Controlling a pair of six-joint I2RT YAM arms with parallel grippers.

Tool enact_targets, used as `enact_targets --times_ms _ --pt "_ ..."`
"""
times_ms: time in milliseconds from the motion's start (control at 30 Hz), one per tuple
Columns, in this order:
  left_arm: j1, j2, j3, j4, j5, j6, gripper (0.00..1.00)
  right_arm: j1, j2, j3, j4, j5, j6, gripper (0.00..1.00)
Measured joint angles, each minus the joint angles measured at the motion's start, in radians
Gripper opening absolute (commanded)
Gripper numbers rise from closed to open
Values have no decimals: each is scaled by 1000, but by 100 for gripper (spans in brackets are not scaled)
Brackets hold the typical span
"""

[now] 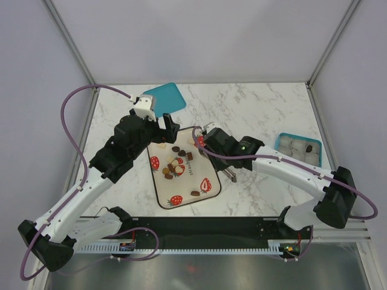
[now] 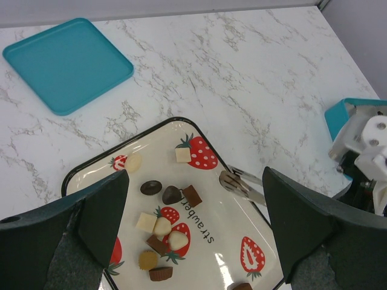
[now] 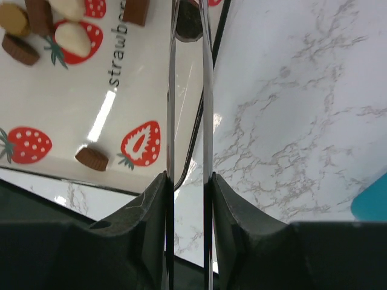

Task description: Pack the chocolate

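Observation:
Several small chocolate pieces (image 2: 171, 194), dark brown, tan and cream, lie on a strawberry-print tray (image 2: 242, 223); the top view shows them clustered (image 1: 175, 167). My left gripper (image 2: 195, 181) hangs open above them, touching nothing. My right gripper (image 3: 187, 178) is shut on metal tongs (image 3: 171, 109), a finger on each arm. The tongs (image 2: 233, 181) reach over the tray's right edge, where a dark shape (image 3: 188, 27) sits between their tips. I cannot tell whether it is a piece. One brown cup (image 3: 92, 158) lies alone near the tray's front edge.
A teal lid (image 1: 164, 98) lies flat at the back left. On the right stands a teal box (image 1: 298, 148) holding white cups. In the top view the right arm (image 1: 284, 164) crosses the marble table (image 1: 260, 109) and hides most of the tongs.

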Motion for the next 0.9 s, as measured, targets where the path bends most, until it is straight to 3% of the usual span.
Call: enact_targets --times_ms 200,333,900 --pt "0 -7 0 0 2 0 100 -54 74 182 -116 183 112 32" --pt "0 -7 0 0 14 -1 100 -192 68 197 -195 272 203 32" --pt "0 -7 0 0 51 -1 100 -634 -166 -93 -356 422 332 33"
